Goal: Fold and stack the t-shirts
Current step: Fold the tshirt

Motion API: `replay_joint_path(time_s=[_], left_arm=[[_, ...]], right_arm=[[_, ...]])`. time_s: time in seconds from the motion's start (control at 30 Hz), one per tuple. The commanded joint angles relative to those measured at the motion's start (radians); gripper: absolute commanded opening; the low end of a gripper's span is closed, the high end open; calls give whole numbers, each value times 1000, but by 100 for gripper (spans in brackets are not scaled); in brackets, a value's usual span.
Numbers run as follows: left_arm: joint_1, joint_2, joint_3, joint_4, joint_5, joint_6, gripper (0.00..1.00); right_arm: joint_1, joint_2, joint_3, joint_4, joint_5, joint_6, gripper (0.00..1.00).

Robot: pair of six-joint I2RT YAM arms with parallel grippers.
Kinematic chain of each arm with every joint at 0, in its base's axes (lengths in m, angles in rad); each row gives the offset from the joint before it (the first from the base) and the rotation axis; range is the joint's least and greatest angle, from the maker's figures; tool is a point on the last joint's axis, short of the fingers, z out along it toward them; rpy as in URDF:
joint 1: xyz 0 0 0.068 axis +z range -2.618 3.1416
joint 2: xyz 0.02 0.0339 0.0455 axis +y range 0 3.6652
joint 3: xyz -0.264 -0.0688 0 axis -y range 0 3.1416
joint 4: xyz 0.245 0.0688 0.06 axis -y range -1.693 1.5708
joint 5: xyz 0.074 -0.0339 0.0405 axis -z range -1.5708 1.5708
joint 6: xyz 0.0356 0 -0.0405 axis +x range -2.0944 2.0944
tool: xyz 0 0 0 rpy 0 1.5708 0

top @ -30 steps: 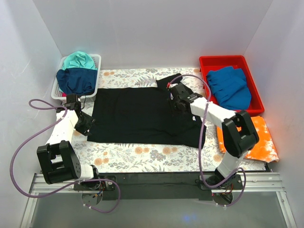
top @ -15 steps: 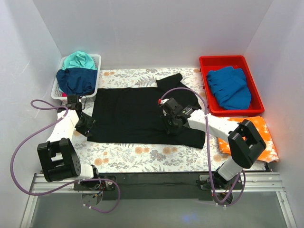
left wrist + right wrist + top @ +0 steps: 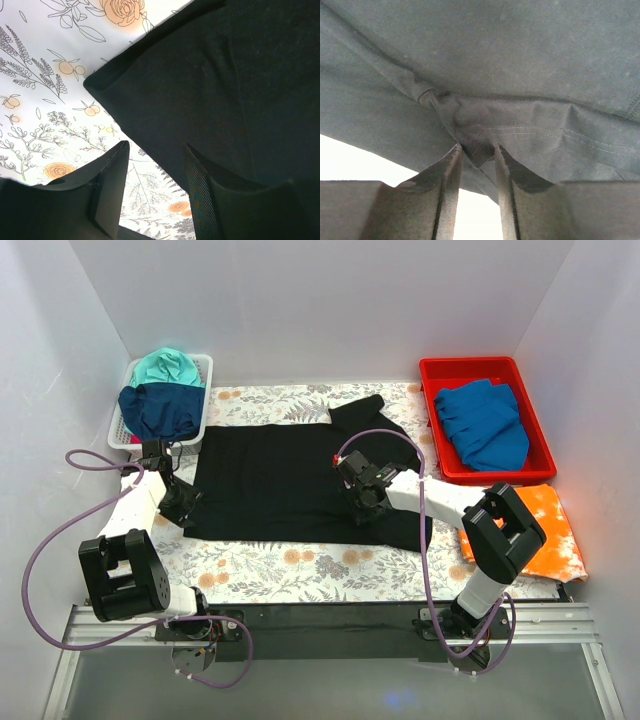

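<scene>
From the overhead camera I see the black shirt spread flat in the middle of the floral cloth, with one sleeve poking out at its far right corner. My right hand sits low on the shirt's right half. Its wrist camera shows the two fingers pinching a small bunched fold of the black fabric. The cloth hangs so close to the lens that it looks grey, and I cannot tell which part of the shirt this is. A blown-out white patch at the lower left of that view is unreadable.

My left hand is at the shirt's near left corner. Its wrist camera shows the fingers spread, one finger over the floral print and the other over black fabric, with the shirt's edge crossing the gap. The tips do not touch the cloth.

Far left, a white basket holds a teal shirt on a navy shirt. Far right, a red tray holds a blue shirt. An orange shirt lies at the near right, partly hidden behind the right arm's elbow
</scene>
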Motion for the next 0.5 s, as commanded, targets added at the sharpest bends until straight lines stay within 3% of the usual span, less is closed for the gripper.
replay_joint_path(time_s=[0.0,0.1,0.2,0.47], left_arm=[[-1,-4,-11,10,1,3,45],[-1,-3,-11,10,1,1,45],[-2,-3,-9,7,0,4,45],[-1,-6,-11,5,-2,6,45]], right_arm=[[0,-16,-11,-19,42,2,35],[0,-2,7,-30,50,5,13],[0,3,30,-36,57,5,1],[0,64,156,-50,122,-61,1]])
